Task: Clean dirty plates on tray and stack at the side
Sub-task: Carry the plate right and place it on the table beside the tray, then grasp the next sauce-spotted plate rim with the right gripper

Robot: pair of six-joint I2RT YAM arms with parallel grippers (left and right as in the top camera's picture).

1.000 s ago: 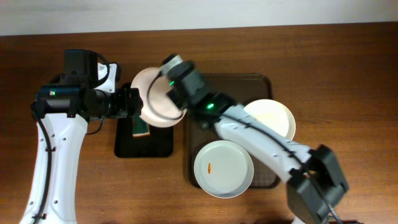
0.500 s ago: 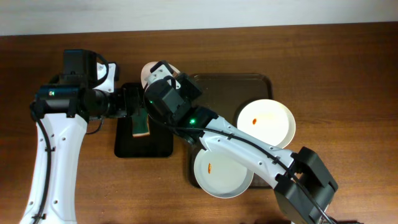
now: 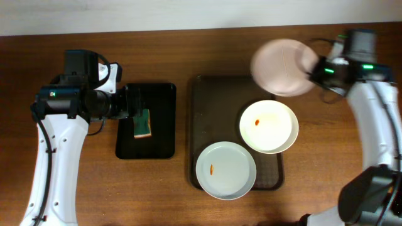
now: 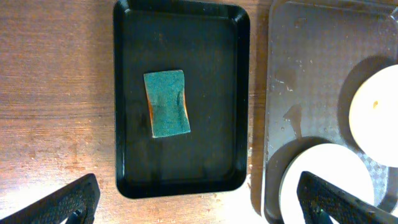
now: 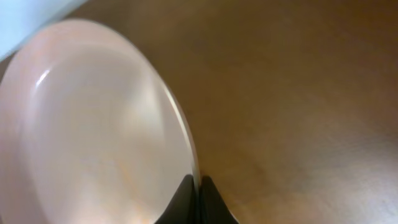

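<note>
In the right claw sits one plate, rim pinched.

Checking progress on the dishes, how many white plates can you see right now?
3. One plate is gripped by the right tool over the tray's far right corner; two smeared plates lie on the tray, one mid-right, one overhanging its near edge. None looks hidden.

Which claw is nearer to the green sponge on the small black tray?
Left. The left claw hangs open high above the green rectangular sponge, while the right claw is far off past the large brown tray, gripping a round white plate.
</note>
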